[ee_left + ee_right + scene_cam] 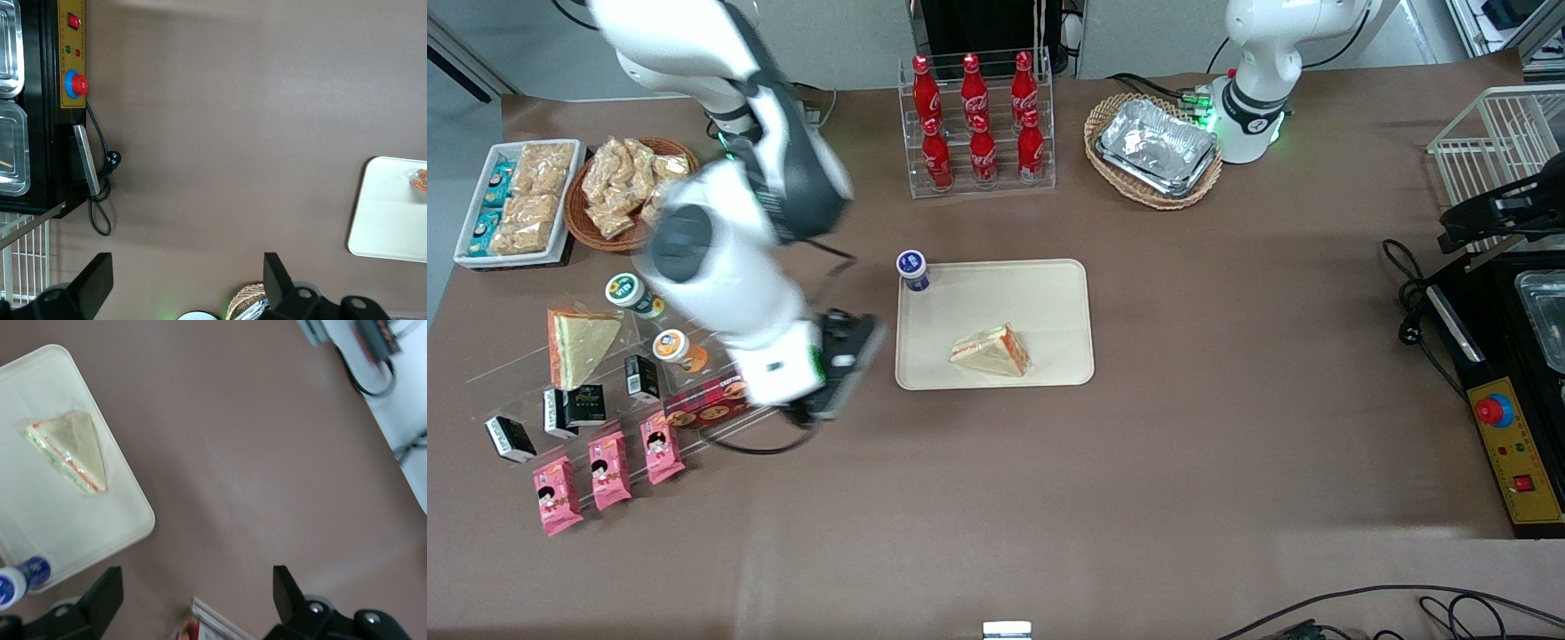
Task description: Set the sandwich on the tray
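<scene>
Hovering above the tabletop (1227,444), the tool (831,378) hangs beside the tray (1049,293), fingers (100,600) spread apart, holding nothing. A second wrapped wedge (578,342) sits among snack packs nearby. Purple-capped cup (913,269) stands at the tray's corner. The sandwich (991,350) lies on the tray.

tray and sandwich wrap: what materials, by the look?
Tray: likely moulded plastic, matte cream, with rounded corners and a low rim. Sandwich lying on it: white bread in what looks like thin clear film; faint sheen, filling stripe shows through. The tool is open, off the tray toward the working arm's end, above the table.
</scene>
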